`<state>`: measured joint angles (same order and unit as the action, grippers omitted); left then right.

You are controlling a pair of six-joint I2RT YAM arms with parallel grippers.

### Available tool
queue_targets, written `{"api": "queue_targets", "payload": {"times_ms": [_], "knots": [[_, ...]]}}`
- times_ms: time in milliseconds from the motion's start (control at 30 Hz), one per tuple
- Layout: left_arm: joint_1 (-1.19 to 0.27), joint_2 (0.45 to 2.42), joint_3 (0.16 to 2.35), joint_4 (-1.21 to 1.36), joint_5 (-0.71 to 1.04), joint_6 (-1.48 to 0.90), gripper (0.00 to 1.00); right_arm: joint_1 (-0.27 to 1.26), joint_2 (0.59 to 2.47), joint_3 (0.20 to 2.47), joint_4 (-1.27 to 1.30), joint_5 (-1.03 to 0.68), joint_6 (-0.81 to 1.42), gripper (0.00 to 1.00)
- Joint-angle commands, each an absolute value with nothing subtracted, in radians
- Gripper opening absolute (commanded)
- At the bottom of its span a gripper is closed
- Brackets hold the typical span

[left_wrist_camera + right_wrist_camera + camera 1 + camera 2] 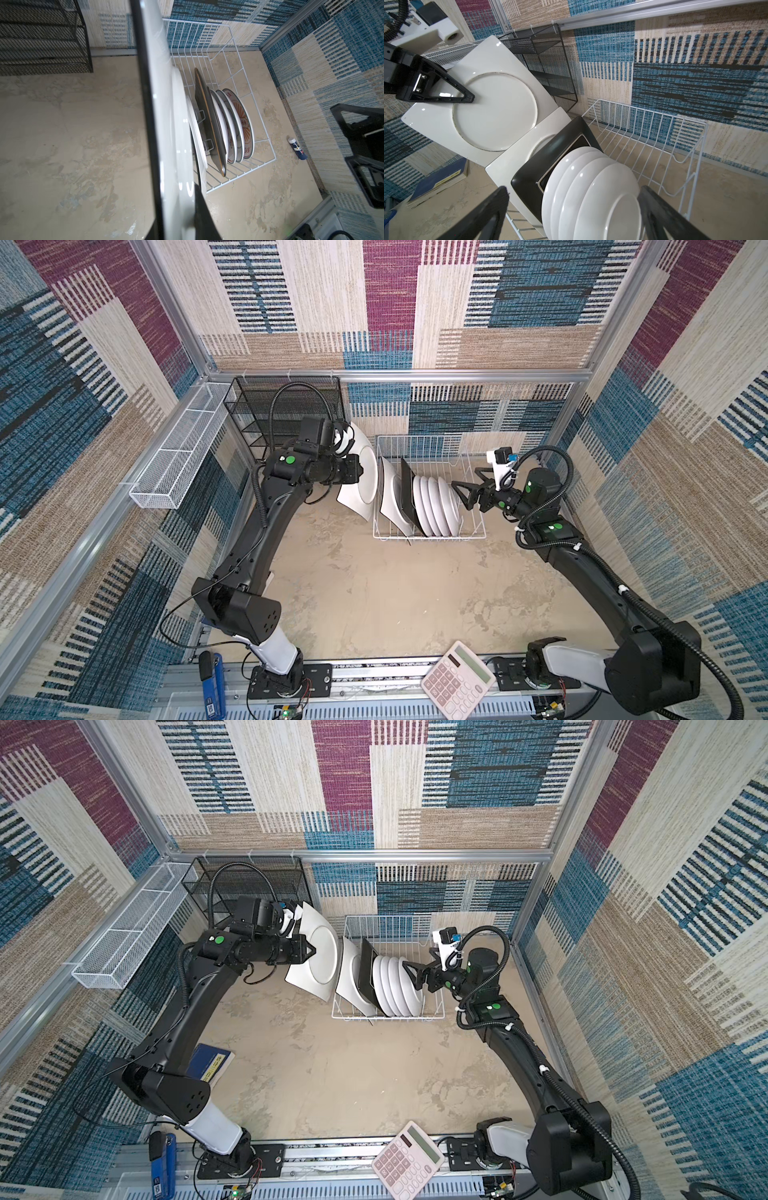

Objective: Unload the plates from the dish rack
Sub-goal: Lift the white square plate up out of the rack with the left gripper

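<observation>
In both top views the left gripper (360, 472) (311, 952), left of centre, is pinched on the rim of one large white plate (365, 489) (318, 959). That plate stands on edge and tilted. It is out of the dish rack (419, 444) (386, 924), just beside its left side and above the bench (374, 593). The right wrist view shows the plate's white underside (496, 112) with one gripper finger (468, 98) laid across it.

Six plates stand on edge in the rack, at the centre of the frame. From left to right they are a second large white plate (390, 497), the black square plate (409, 499) and four round white plates (436, 506) packed together. The left wrist view shows orange print on the round plates' faces (244, 122).

The right gripper (463, 495) (413, 977) sits just right of the round plates with its jaws spread wide, gripping nothing. In the right wrist view its fingers (494, 205) flank the nearest round plate (608, 203); whether they touch it cannot be told.

A calculator (457, 680) lies at the lower edge.
</observation>
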<state>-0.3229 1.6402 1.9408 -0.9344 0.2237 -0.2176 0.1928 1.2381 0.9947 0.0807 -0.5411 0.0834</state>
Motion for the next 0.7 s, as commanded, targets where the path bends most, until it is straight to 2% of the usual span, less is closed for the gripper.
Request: {"api": "queue_targets", "payload": {"times_ms": [0, 233, 367, 667], "knots": [[-0.321, 1.602, 1.973, -0.859, 0.163, -0.087, 0.00, 0.195, 1.262, 1.036, 0.061, -0.584, 0.161, 0.99], [-0.325, 1.519, 1.907, -0.768, 0.136, 0.118, 0.00, 0.195, 1.351, 1.150, 0.033, -0.607, 0.382, 0.99], [-0.327, 1.418, 1.753, -0.578, 0.123, 0.224, 0.00, 0.194, 1.417, 1.271, -0.095, -0.560, 0.462, 0.99], [-0.357, 1.231, 1.419, -0.211, 0.203, 0.576, 0.00, 0.195, 1.515, 1.403, -0.072, -0.719, 0.715, 0.99]]}}
